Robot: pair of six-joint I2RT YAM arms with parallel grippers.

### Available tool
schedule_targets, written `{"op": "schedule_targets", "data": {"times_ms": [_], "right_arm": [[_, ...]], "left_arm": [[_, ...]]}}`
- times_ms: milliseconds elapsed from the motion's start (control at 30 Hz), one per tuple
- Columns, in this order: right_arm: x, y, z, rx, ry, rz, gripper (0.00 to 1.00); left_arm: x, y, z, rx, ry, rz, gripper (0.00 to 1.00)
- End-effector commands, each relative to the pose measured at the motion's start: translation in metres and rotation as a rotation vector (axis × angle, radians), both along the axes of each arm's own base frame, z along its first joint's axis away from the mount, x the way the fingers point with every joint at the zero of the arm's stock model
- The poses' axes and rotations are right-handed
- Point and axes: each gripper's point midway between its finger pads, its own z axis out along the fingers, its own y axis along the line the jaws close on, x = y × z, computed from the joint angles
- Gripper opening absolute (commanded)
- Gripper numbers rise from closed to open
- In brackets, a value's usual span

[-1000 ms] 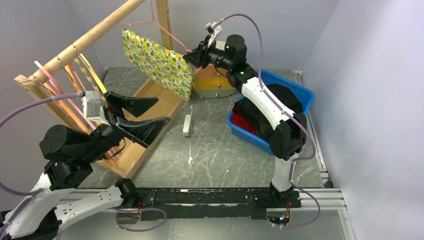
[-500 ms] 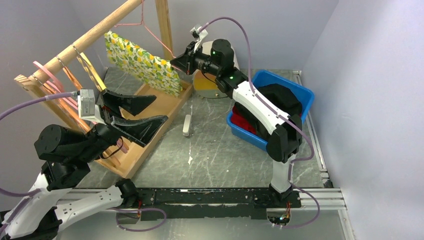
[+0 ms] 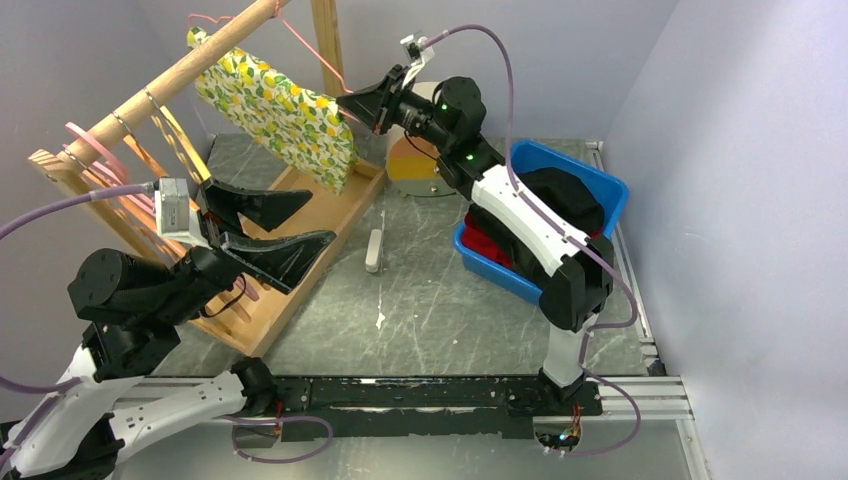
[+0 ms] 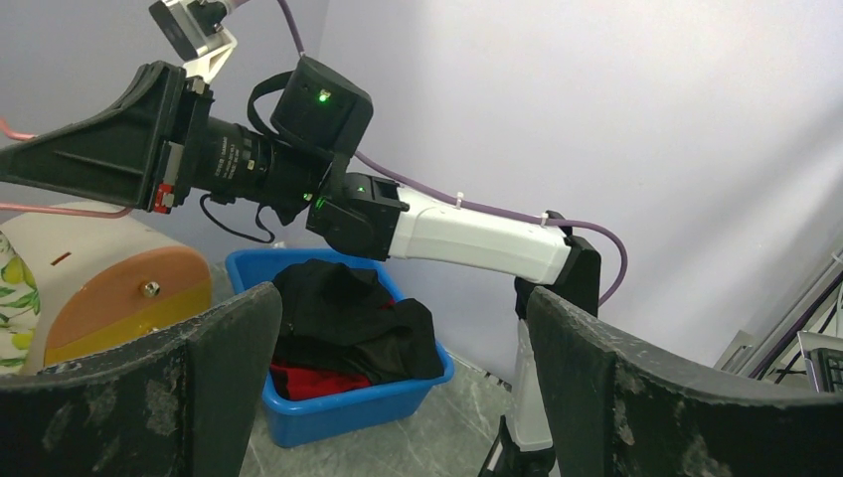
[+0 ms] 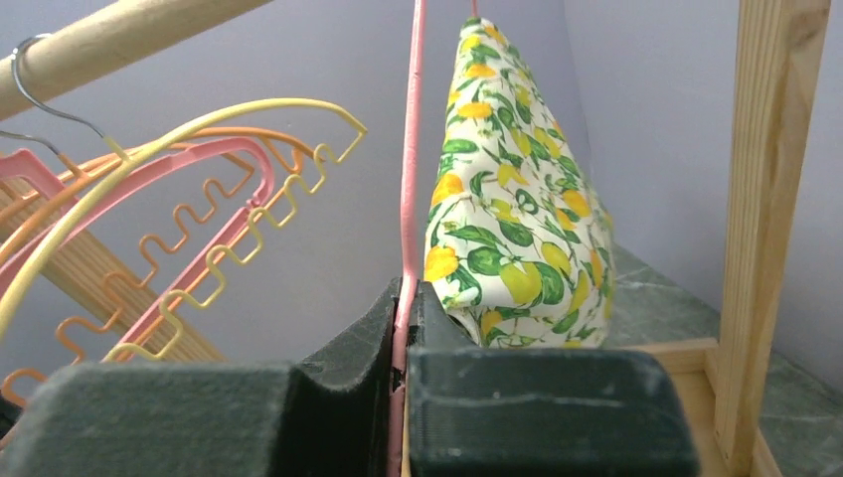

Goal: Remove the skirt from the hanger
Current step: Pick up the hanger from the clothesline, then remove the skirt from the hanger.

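The skirt [image 3: 280, 105], white with a lemon and leaf print, hangs on a thin pink hanger [image 3: 325, 62] hooked over the wooden rod [image 3: 170, 80]. My right gripper [image 3: 345, 103] is shut on the hanger's right end, just beside the skirt's edge. In the right wrist view the pink hanger [image 5: 410, 179] runs up out of my closed right gripper [image 5: 406, 293], with the skirt [image 5: 507, 199] right of it. My left gripper [image 3: 318, 220] is open and holds nothing, high beside the rack. In the left wrist view the left gripper [image 4: 398, 328] faces the right arm.
Several empty pink, orange and yellow hangers [image 3: 120, 165] hang on the rod's left part. A wooden post [image 3: 327, 30] stands behind the skirt. A blue bin [image 3: 612, 188] holds black and red clothes. A round orange and white object [image 3: 425, 165] and a small white piece [image 3: 374, 250] are on the table.
My right gripper has shut on the pink hanger and carried it, with the skirt, left and upward along the rod. The left arm has barely shifted.
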Motion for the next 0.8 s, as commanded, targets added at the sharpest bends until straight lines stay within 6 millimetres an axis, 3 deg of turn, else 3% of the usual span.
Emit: {"op": "schedule_targets", "data": {"times_ms": [0,267,467,633,767], "right_arm": [[-0.026,-0.022,0.070,0.165,-0.121,-0.012,0.00],[-0.046,-0.043,0.071,0.163,-0.129,-0.041,0.00],[-0.065,-0.059,0.041,0.087,-0.094,-0.053,0.00],[-0.087,-0.090,0.009,0.003,-0.069,-0.118,0.00],[-0.117,-0.124,-0.007,-0.068,-0.088,-0.155,0.00]], "left_arm": [[-0.003,0.004,0.013,-0.026,-0.011,-0.002,0.97],[0.000,0.004,0.023,-0.015,-0.027,0.015,0.98],[0.010,-0.018,0.037,0.033,-0.050,-0.003,0.98],[0.022,-0.040,0.048,0.063,-0.067,-0.016,0.98],[0.047,-0.055,0.046,0.109,-0.013,0.040,0.97]]}}
